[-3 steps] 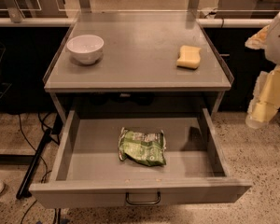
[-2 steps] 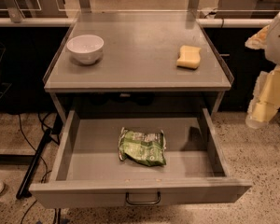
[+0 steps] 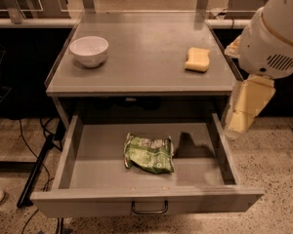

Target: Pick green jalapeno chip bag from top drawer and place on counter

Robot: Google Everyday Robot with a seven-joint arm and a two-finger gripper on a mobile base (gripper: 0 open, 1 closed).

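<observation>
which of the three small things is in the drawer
The green chip bag: it lies in the open drawer, while the bowl and sponge sit on the counter. The gripper hangs beside the drawer's right side.

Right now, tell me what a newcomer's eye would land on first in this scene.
The green jalapeno chip bag lies crumpled in the middle of the open top drawer. On the counter above sit a white bowl at left and a yellow sponge at right. The pale gripper hangs just outside the drawer's right wall.
</observation>
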